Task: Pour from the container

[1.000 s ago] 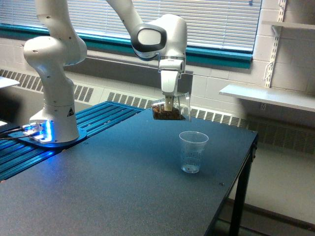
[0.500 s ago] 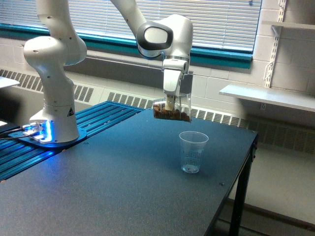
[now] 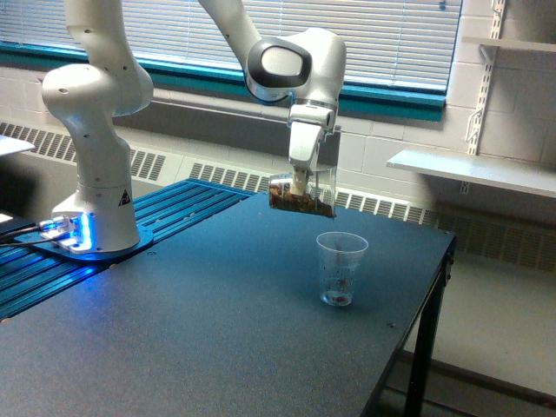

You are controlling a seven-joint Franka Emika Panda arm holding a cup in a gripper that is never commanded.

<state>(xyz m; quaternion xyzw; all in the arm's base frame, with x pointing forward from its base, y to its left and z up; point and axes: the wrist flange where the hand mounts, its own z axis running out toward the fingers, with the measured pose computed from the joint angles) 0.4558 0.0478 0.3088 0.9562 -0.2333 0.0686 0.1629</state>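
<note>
Nearest to us we record the dark table (image 3: 200, 339), its matte top bare in the foreground; further in, toward the exterior view's right, stands the small clear measuring cup (image 3: 340, 268), upright, tapered, with faint printed marks on its wall and what looks like a few dark bits at its bottom, though we cannot resolve them. Above and just to the exterior view's left of that cup we note the container (image 3: 302, 195), a clear wide tumbler held in the air, well clear of the table top; it is tilted, its brown granular contents lying along the lower side; we cannot tell from this view which way its mouth faces. The gripper (image 3: 301, 181) comes down onto it from above, its fingers pinched on the tumbler wall; the white wrist and rounded joint of the Panda arm (image 3: 291, 65) rise behind it. At the exterior view's left we see the arm's white base column (image 3: 100, 187) on a blue ribbed platform (image 3: 174, 208), a blue light glowing at its foot. Farthest back: a radiator grille (image 3: 234, 178) under the window, closed blinds (image 3: 382, 35), and a wall shelf (image 3: 473, 169) at the exterior view's right.
</note>
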